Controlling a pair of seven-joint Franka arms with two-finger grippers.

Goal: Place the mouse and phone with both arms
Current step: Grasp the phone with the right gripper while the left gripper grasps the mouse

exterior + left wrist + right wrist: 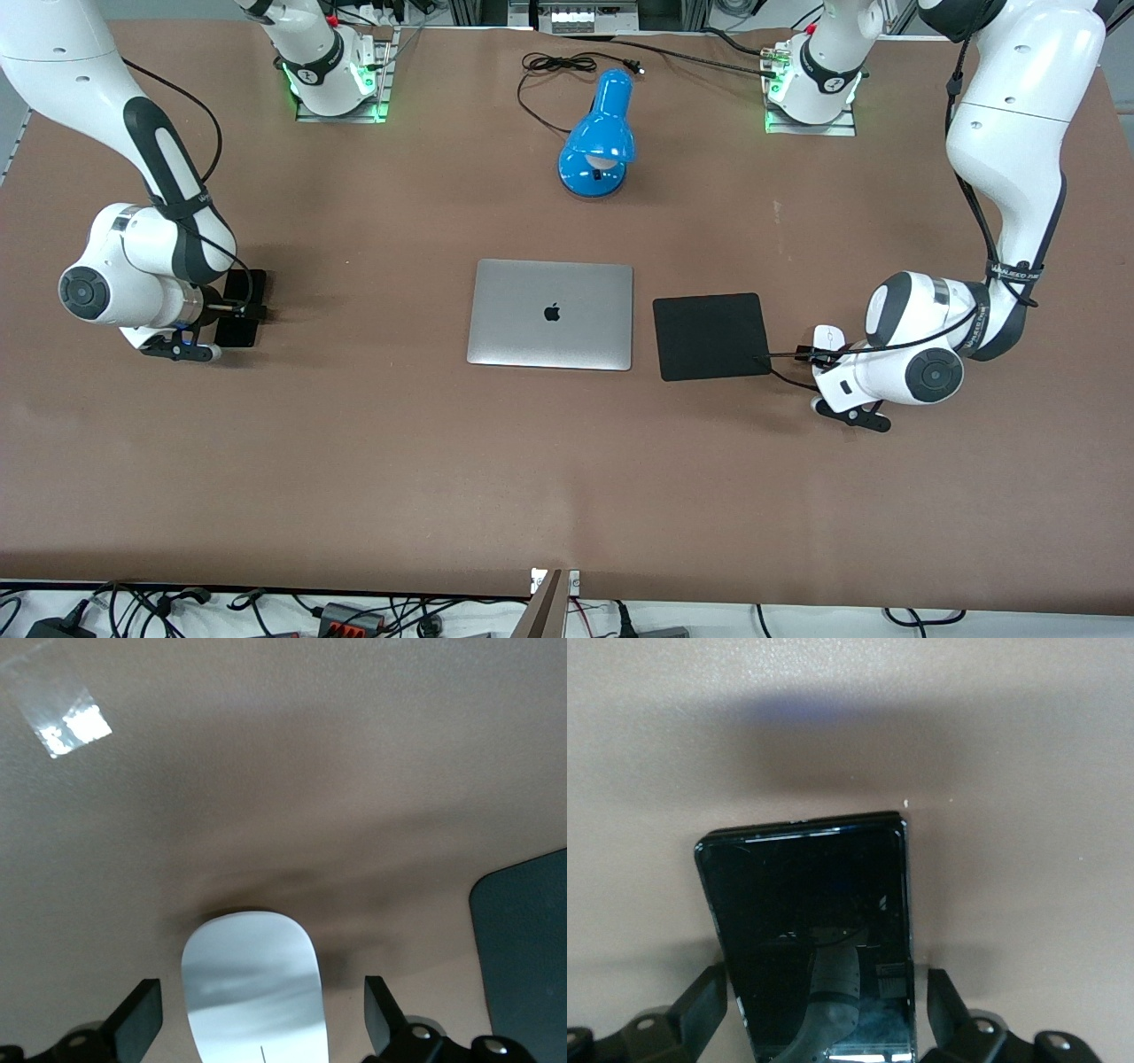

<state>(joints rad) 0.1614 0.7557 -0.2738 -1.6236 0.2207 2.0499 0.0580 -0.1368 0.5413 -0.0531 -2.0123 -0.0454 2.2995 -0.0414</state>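
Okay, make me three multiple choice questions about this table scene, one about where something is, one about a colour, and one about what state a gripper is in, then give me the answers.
1. Where does the mouse lie?
A. on the laptop
B. on the bare table beside the mouse pad, toward the left arm's end
C. on the lamp base

2. What colour is the desk lamp?
A. blue
B. red
C. white

3. How does the right gripper stand at the phone?
A. shut flat on the table, away from it
B. holding it in the air
C. open, one finger on each side of it

Answers: 1 B, the mouse sits off the mouse pad on the brown top. 2 A, shade and base are blue. 3 C, gaps show at both fingers.
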